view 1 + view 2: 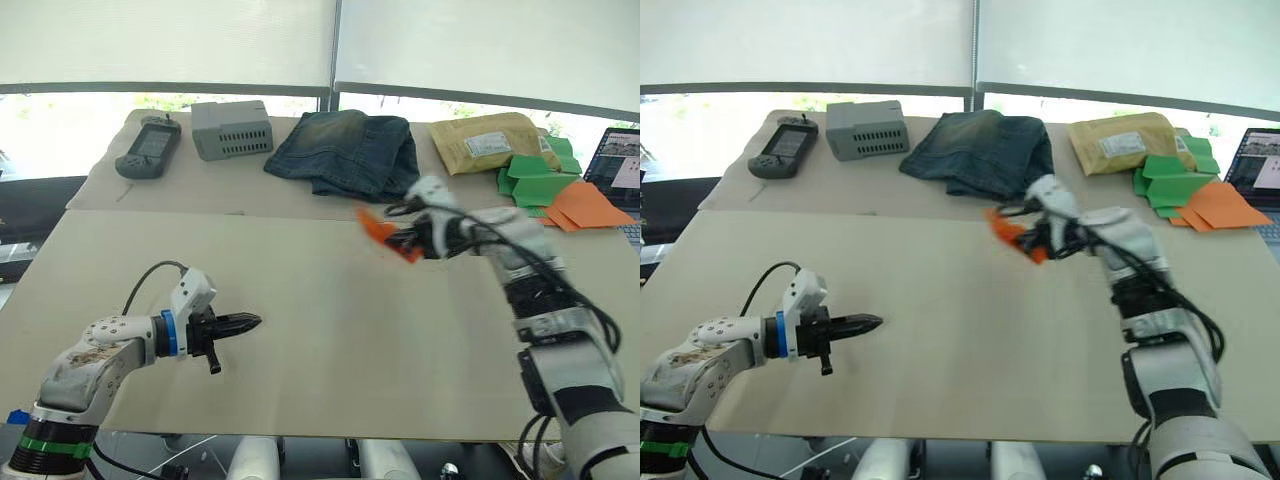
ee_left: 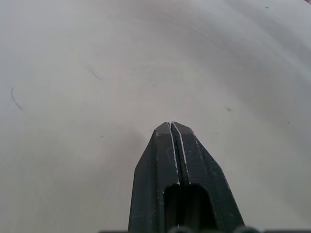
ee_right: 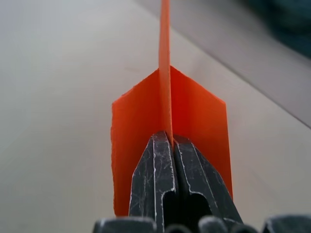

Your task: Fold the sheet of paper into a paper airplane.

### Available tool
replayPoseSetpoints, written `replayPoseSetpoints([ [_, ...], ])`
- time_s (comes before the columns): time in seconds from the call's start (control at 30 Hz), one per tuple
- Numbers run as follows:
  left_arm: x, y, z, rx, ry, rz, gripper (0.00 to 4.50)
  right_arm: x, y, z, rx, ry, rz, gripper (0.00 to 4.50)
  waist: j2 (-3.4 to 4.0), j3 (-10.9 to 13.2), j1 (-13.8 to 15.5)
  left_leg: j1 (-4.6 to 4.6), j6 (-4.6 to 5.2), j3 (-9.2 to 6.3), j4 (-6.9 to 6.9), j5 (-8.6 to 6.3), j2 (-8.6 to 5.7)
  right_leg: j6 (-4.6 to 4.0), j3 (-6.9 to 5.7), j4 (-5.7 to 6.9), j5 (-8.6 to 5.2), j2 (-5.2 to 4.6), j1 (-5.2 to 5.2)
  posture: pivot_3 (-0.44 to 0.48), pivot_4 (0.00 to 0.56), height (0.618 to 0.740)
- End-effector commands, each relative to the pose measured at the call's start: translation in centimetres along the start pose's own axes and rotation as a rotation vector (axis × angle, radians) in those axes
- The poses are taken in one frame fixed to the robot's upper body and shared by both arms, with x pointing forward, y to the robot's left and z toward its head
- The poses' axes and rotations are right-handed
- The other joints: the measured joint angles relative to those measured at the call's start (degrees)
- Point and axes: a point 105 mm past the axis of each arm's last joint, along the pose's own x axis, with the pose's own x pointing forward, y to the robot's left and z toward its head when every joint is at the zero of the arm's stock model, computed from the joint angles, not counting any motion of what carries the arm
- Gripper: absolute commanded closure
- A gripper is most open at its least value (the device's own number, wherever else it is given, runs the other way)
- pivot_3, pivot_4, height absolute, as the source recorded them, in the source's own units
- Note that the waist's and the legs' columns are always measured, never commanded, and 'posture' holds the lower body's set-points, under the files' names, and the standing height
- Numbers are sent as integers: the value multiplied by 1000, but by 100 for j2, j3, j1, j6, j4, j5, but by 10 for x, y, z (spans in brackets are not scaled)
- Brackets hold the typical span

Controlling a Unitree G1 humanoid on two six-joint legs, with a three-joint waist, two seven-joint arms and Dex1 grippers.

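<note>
The bright orange paper airplane (image 1: 385, 233) hangs above the far middle of the beige table (image 1: 330, 340), just in front of the jeans. My right gripper (image 1: 408, 238) is shut on it. In the right wrist view the folded orange paper (image 3: 167, 111) stands on edge between the closed fingertips, with a flap spreading to each side. My left gripper (image 1: 252, 322) hovers over the near left of the table, shut on nothing and pointing right; its closed fingers (image 2: 171, 145) face bare tabletop.
Along the far table lie a grey handheld device (image 1: 149, 147), a grey box (image 1: 231, 128), folded jeans (image 1: 347, 150), a tan padded envelope (image 1: 492, 141), green paper shapes (image 1: 537, 178) and more orange paper (image 1: 586, 205). A laptop (image 1: 618, 160) sits at the far right.
</note>
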Motion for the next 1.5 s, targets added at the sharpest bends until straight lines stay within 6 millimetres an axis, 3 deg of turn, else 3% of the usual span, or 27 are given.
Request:
replayPoseSetpoints([
  [0.03, 5, 4, 6, 64, -10, 11, 4500, -38, -73, 4, 114, -96, -302, 4473, 1, 1, -43, 0, 0, 0, 0, 0, 1, 0, 1, 0, 0, 2, 0, 0, 150, 718],
  [0.1, 8, 8, 3, 74, 2, 28, 4500, -53, -101, -10, 151, -78, -447, 4473, 2, 2, -75, 0, 0, 2, 0, 0, 0, 0, 4, 1, 0, 4, -1, 0, 150, 718],
  [0.2, 9, 7, 1, 69, 1, 24, 4500, -64, -116, -25, 224, -61, -533, 4473, 2, 2, -144, 5, 1, 6, -4, 0, 3, 0, 13, -1, 0, 7, 0, 0, 150, 718],
  [0.37, 9, 2, -1, 62, -8, 23, 4500, -67, -117, -51, 330, -2, -520, 4473, 4, 3, -235, 6, 1, 9, -4, 0, -1, 7, 26, 0, 4, 5, 1, 0, 150, 718],
  [0.6, 10, 0, -1, 57, -22, 27, 4500, -70, -117, -62, 429, -19, -504, 4473, 4, 3, -217, 13, 7, 13, -3, 4, -4, 17, 32, 0, 10, 4, 6, 0, 150, 718],
  [0.73, 11, 2, 1, 62, -32, 36, 4500, -73, -118, -56, 443, -44, -493, 3163, 4, 3, -214, 13, 7, 13, -3, 4, -5, 17, 32, 0, 10, 3, 7, 0, 150, 718],
  [0.97, 8, 7, 8, 80, -55, 61, 4500, -99, -122, -4, 347, -186, -445, 732, 17, 10, -218, 13, 7, 15, -3, 4, -6, 18, 33, -1, 10, 2, 7, 0, 150, 718],
  [1.03, 6, 10, 11, 82, -66, 76, 4500, -103, -112, 21, 257, -259, -366, 94, 19, 11, -221, 16, 7, 15, -3, 4, -4, 19, 33, 0, 10, 4, 7, 0, 150, 718],
  [1.1, 2, 13, 14, 85, -77, 94, 4500, -104, -93, 42, 160, -337, -269, 37, 21, 12, -226, 18, 7, 14, -4, 4, -1, 19, 32, 1, 9, 7, 7, 0, 150, 718],
  [1.2, -2, 24, 21, 116, -106, 178, 4500, -99, -37, 58, -35, -458, -59, 37, 21, 11, -180, 22, 7, 3, -4, 4, 5, 20, 20, 3, 9, 11, 15, 0, 150, 718],
  [1.27, -4, 36, 25, 137, -123, 272, 4500, -97, 5, 52, -74, -502, 83, 37, 22, 11, -122, 27, 7, -4, -4, 4, 7, 22, 13, 0, 7, 10, 30, 0, 150, 718],
  [1.33, -6, 46, 31, 158, -152, 370, 4500, -95, 43, 33, -128, -501, 193, 37, 22, 11, -45, 31, 7, -5, -3, 4, 4, 22, 13, -1, 7, 6, 36, 0, 150, 718],
  [1.4, -8, 48, 36, 185, -180, 402, 4500, -95, 69, 17, -203, -497, 229, 37, 23, 12, 13, 30, 7, -10, -1, 4, -2, 26, 9, -3, 6, -3, 43, 0, 150, 718],
  [1.5, -3, 33, 32, 183, -192, 366, 4500, -83, 92, -24, -213, -457, 237, 37, 22, 11, 76, 36, 5, -7, 12, 2, -4, 44, 7, -22, 7, -9, 65, 0, 150, 718],
])
